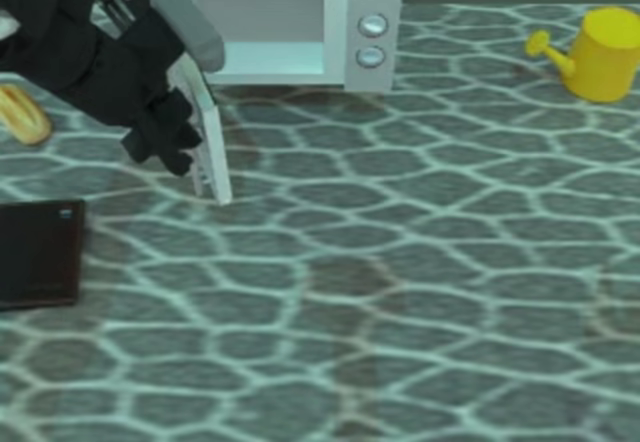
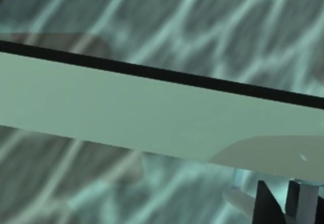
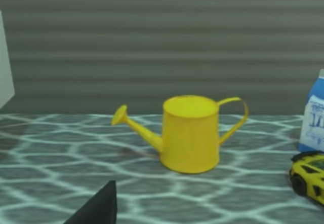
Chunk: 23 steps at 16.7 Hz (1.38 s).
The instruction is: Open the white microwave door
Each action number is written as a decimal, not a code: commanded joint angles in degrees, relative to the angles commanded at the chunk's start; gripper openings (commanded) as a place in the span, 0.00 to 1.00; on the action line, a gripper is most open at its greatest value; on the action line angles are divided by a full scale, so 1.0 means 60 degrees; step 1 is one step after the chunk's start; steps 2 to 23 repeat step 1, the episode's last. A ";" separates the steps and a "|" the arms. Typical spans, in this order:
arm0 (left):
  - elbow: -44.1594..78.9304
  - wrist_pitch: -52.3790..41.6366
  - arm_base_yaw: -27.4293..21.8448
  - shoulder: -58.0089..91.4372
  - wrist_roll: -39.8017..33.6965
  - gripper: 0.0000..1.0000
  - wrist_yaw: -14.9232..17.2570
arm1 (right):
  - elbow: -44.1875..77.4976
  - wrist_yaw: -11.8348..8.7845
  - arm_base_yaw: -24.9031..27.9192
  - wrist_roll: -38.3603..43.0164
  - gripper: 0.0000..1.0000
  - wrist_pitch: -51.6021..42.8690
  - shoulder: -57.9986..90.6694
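Observation:
The white microwave [image 1: 372, 42] stands at the back of the table, its pale interior [image 1: 270, 37] exposed. The door [image 1: 212, 147] is swung wide open, standing edge-on and pointing toward the front of the table. My left gripper [image 1: 165, 142] is pressed against the door's outer end from the left. In the left wrist view the door [image 2: 152, 112] fills the frame as a pale band, and dark fingers [image 2: 268, 209] close around a pale bar at its edge. Only one dark fingertip [image 3: 101, 206] of my right gripper shows, at the lower left of the right wrist view.
A yellow watering can [image 1: 600, 54] [image 3: 190, 133] sits at the back right. A blue-white carton [image 3: 314, 112] and a yellow toy car [image 3: 309, 176] lie beyond it. A flat black object [image 1: 38, 254] and an orange item [image 1: 22, 114] lie at the left.

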 joint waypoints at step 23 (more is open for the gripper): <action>0.0000 0.0000 0.0000 0.0000 0.0000 0.00 0.0000 | 0.0000 0.0000 0.0000 0.0000 1.00 0.0000 0.0000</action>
